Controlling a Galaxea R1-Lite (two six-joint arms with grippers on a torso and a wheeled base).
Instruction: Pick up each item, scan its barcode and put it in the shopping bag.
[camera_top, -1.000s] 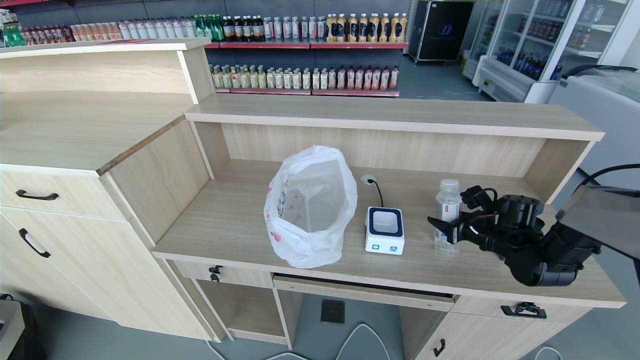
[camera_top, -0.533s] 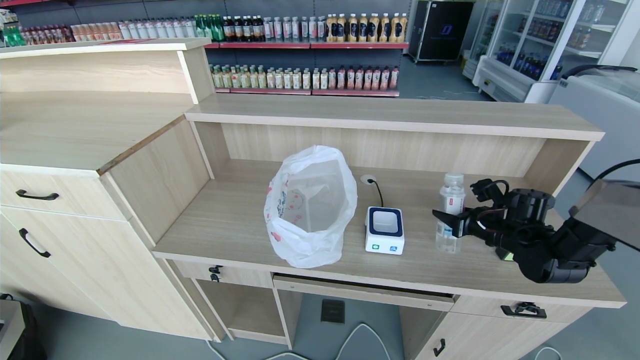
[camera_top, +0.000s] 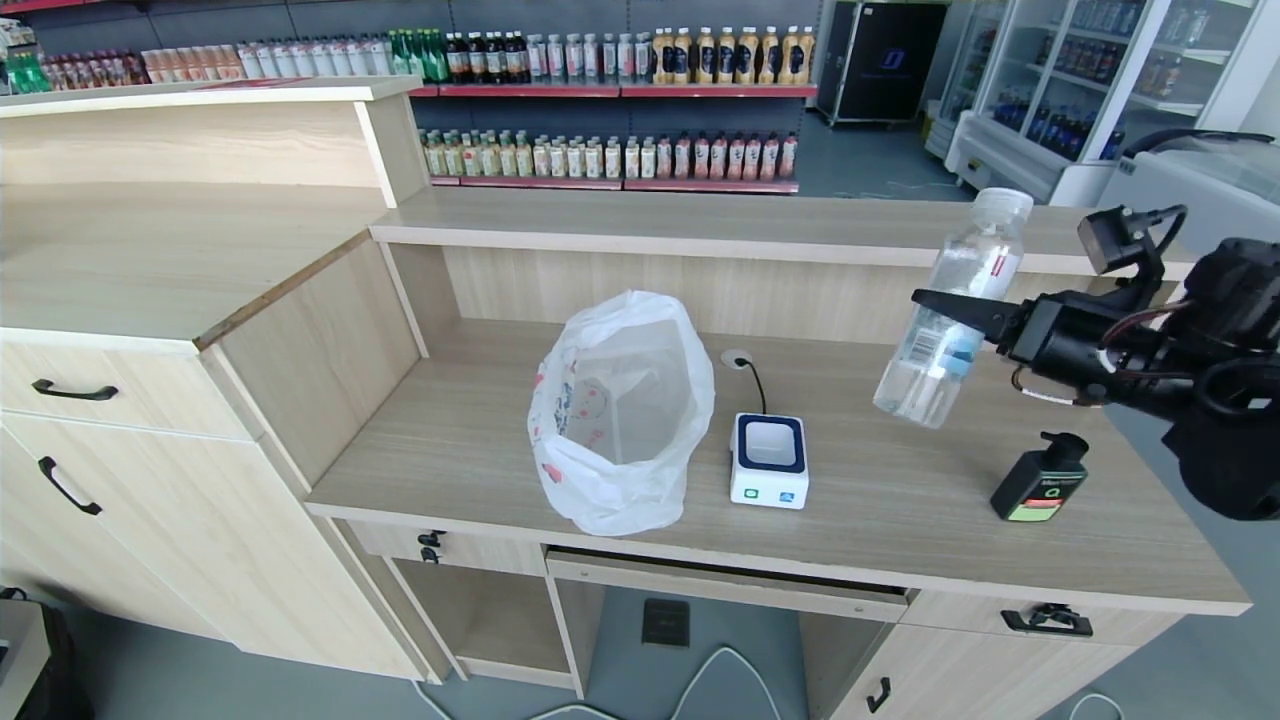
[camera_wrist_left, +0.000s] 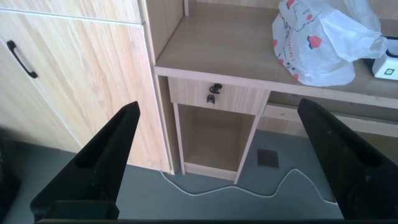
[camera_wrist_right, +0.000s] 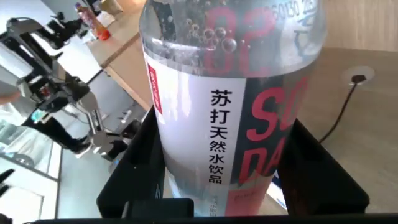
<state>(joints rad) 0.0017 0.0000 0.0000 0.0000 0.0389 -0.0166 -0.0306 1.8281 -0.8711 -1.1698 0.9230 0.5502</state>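
Right jaws: clamped across the middle of the water bottle (camera_top: 945, 325), tilted with cap up, well above the surface (camera_top: 900, 530); left jaws: spread wide on nothing, down below the surface edge. Could slip on the way down — smooth, round, heavy with liquid, gripped off-plumb. Might also pass the scanner (camera_top: 769, 460), below and to the left of the right jaws, with barcode turned away — or clip the pump bottle (camera_top: 1040, 480) nearly straight beneath, or snag the rim of the shopping bag (camera_top: 620, 410) beyond the scanner.
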